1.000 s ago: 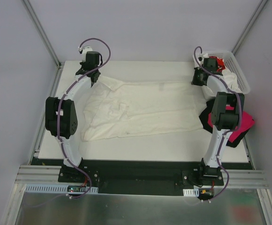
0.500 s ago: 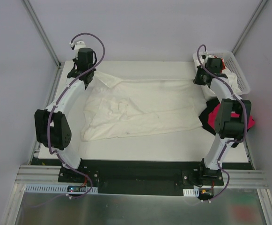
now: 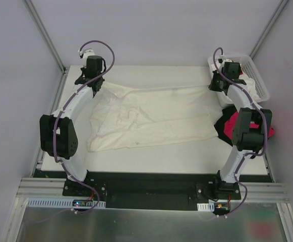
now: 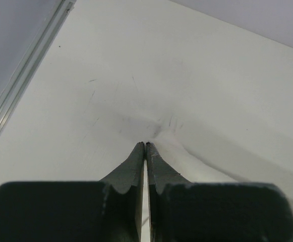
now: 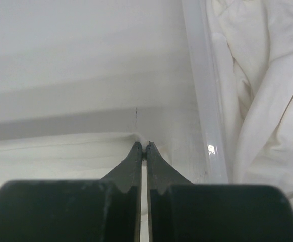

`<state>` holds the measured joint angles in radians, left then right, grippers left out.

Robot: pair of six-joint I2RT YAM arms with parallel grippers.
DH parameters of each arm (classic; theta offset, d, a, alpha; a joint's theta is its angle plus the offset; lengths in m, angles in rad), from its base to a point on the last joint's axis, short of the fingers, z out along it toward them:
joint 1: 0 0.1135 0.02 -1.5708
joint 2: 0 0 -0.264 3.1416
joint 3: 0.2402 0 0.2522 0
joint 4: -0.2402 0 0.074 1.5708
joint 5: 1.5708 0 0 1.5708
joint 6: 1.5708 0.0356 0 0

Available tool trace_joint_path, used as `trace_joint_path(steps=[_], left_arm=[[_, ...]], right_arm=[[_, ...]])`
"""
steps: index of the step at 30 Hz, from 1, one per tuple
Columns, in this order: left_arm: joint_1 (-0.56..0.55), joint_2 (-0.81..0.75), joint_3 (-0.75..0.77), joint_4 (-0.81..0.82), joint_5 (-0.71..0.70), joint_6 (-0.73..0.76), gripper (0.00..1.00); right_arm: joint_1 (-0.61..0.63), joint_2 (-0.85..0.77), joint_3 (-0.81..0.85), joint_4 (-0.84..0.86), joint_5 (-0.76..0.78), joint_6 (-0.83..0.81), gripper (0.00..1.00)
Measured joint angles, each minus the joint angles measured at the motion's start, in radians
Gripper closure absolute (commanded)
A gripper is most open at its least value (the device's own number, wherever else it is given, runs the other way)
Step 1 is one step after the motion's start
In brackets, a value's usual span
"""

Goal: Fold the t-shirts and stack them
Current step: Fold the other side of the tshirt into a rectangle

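2 grips: left gripper (image 4: 145, 145), right gripper (image 5: 143, 146), each pinched 1 far corner.
Item: cream-white cloth t-shirt (image 3: 151, 118), long axis ran sideways between them.

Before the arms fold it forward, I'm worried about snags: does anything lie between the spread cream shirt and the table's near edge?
Nothing visible does: the table strip in front of the cream shirt is bare. The pink and black shirts lie bunched just off its right side.

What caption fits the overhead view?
The left gripper and right gripper pinch far corners of a cream t-shirt spread on the table.
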<state>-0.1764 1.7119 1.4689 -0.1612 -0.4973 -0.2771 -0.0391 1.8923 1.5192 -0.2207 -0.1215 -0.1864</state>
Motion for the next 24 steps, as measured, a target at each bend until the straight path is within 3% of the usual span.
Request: trace_joint_path(steps=[24], left_arm=[[-0.001,0.066,-0.012,-0.002,0.051,-0.024,1.0]], right_arm=[[0.0,0.053,0.006,-0.119,-0.017,0.019,0.99]])
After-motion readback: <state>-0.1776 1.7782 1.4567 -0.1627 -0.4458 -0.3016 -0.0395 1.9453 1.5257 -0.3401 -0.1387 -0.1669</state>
